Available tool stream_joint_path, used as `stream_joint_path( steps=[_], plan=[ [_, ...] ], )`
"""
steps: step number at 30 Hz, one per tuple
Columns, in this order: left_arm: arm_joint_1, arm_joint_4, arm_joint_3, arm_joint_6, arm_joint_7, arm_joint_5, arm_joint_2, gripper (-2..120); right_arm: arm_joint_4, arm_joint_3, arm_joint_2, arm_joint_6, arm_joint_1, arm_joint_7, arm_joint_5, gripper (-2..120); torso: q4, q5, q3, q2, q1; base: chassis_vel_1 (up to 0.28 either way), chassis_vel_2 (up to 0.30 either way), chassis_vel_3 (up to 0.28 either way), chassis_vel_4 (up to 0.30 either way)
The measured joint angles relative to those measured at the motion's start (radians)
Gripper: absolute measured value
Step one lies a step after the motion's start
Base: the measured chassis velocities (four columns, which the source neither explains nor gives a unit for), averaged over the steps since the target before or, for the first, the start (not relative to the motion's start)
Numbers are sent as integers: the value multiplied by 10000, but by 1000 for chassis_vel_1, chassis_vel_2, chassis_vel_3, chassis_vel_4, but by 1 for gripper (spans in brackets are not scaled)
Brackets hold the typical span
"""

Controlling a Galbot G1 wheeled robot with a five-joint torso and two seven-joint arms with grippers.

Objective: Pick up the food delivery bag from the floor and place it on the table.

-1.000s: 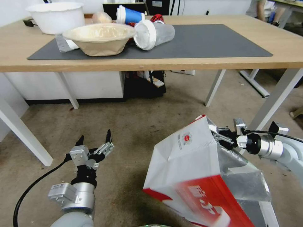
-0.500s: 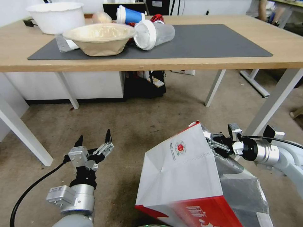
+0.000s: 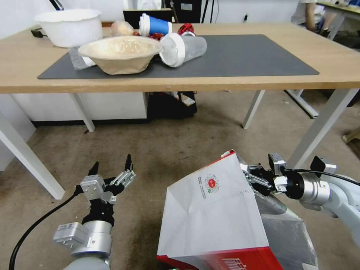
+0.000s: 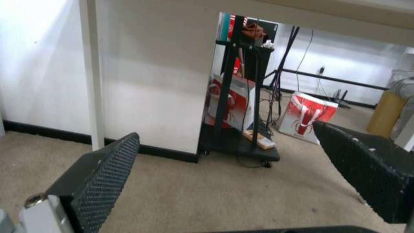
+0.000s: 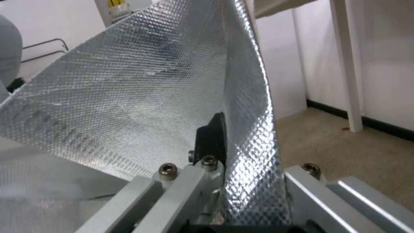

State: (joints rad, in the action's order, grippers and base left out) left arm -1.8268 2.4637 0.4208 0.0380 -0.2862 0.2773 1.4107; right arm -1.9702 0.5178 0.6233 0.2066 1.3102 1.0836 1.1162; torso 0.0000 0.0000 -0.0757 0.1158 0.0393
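The food delivery bag (image 3: 213, 217) hangs tilted at the lower right of the head view, white panel with a round red logo facing up, red band at the bottom, silver foil lining at its side. My right gripper (image 3: 250, 176) is shut on the bag's top edge; in the right wrist view the foil lining (image 5: 142, 81) is pinched between the jaws of that gripper (image 5: 233, 145). My left gripper (image 3: 111, 163) hovers open over the carpet floor (image 3: 168, 150), left of the bag, holding nothing; its ribbed fingers (image 4: 108, 171) stand wide apart. The table (image 3: 337, 75) with its dark grey mat (image 3: 243, 56) lies ahead.
On the table's left part sit a white bowl (image 3: 71, 26), a paper bowl (image 3: 120, 52), a tipped clear cup (image 3: 183, 47) and a blue cup (image 3: 155, 25). White table legs (image 3: 318, 127) stand near my right arm. A black cart (image 4: 241, 97) and another red-and-white bag (image 4: 308, 116) sit under the table.
My right gripper has moved a little left and nearer to me with the bag's edge, and the bag has swung with it. The head view has shifted slightly. The left arm has stayed put.
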Motion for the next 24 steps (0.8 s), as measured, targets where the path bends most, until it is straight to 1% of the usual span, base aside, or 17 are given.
stream_joint_path(
  steps=[5, 8, 9, 12, 16, 19, 21, 24],
  plan=[
    [-26, 31, -28, 0, 12, -21, 3, 100, -39, 115, -37, 0, 93, -9, 31, 0, 1, -1, -129, 160, 33, 0, 0, 0, 0],
    [-35, 37, -46, -1, 3, -46, 4, 100, -69, 224, -61, -2, 197, -16, 47, 0, -1, 0, -277, 327, 52, 0, 0, 0, 0],
    [-35, 37, -46, -1, 3, -46, 4, 100, -69, 224, -61, -2, 197, -16, 47, 0, -1, 0, -277, 327, 52, 0, 0, 0, 0],
    [-51, 38, -61, -8, -14, -67, 4, 100, -90, 323, -76, -5, 300, -25, 64, 0, -1, 0, -411, 493, 86, 0, 0, 0, 0],
    [-55, 38, -76, -9, -21, -70, 8, 100, -91, 352, -81, -9, 332, -44, 69, 0, -1, 0, -495, 599, 108, 0, 0, 0, 0],
    [-58, 39, -87, -9, -36, -101, 12, 100, -106, 368, -95, -10, 352, -65, 83, 0, -1, 0, -634, 771, 141, 0, 0, 0, 0],
    [-59, 39, -91, -10, -41, -105, 13, 100, -117, 373, -102, -11, 355, -78, 97, 0, 0, 0, -668, 813, 150, 0, 0, 0, 0],
    [-61, 39, -105, -12, -46, -112, 15, 100, -128, 399, -147, -10, 357, -93, 134, 0, -1, 0, -793, 976, 189, 0, 0, 0, 0]
  ],
)
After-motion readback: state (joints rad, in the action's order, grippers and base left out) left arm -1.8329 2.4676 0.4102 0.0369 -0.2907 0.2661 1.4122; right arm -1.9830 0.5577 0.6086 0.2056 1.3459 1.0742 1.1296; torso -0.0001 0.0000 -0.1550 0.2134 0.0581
